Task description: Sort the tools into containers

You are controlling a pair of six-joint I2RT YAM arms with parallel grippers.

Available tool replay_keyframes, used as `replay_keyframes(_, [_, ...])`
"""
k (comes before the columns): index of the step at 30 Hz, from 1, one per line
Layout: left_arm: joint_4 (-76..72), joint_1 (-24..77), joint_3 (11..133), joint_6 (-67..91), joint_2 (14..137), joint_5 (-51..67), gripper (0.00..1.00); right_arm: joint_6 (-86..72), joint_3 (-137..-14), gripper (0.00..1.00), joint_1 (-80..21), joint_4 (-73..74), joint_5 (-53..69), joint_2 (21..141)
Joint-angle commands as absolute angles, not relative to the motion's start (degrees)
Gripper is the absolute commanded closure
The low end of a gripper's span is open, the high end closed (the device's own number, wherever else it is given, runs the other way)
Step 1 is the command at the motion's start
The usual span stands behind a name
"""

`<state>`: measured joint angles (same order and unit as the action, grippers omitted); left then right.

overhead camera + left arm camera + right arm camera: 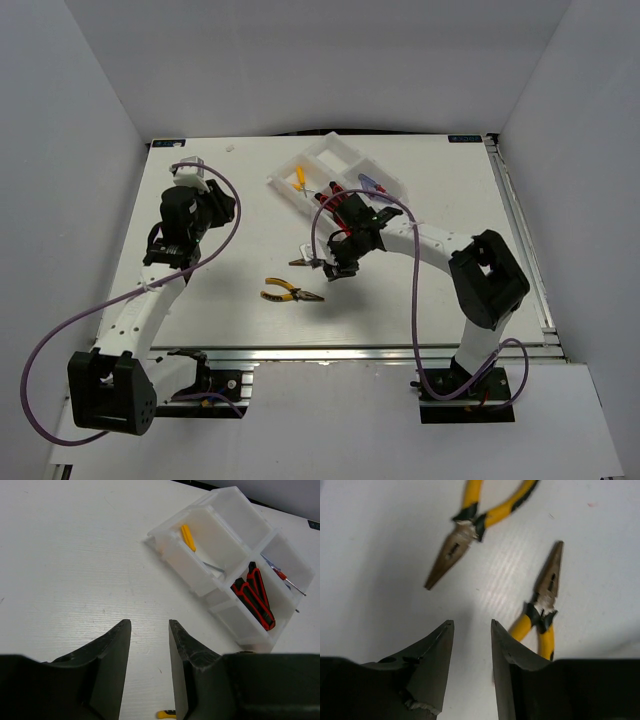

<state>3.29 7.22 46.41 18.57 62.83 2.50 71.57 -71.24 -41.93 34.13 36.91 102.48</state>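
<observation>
The white divided tray (pixel 345 172) stands at the back middle of the table. In the left wrist view the tray (pixel 180 560) holds a tiny yellow-handled tool (pixel 188 537), two red-and-black utility knives (pixel 255 597) and a thin red-handled screwdriver (pixel 282 575), each kind in its own compartment. Two yellow-handled pliers lie loose on the table, one (pixel 470 525) ahead of my right gripper (pixel 472 625) and one (pixel 545 600) just to the right of its finger. That gripper is open, with only bare table between its jaws. My left gripper (pixel 150 625) is open and empty, left of the tray.
From above, one pair of pliers (pixel 290 293) lies in the front middle and the other (pixel 302 262) pokes out beside my right gripper (pixel 335 265). My left gripper (pixel 212 205) hovers over the left half. White walls enclose the table on three sides.
</observation>
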Motion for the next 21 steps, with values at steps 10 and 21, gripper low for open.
replay_keyframes(10, [3.9, 6.9, 48.2, 17.8, 60.8, 2.6, 0.52, 53.7, -75.4, 0.50, -42.5, 20.1, 21.0, 111.6])
replay_keyframes(21, [3.8, 6.8, 48.2, 17.8, 60.6, 3.2, 0.52, 50.9, -74.4, 0.53, -42.5, 17.2, 18.0, 111.3])
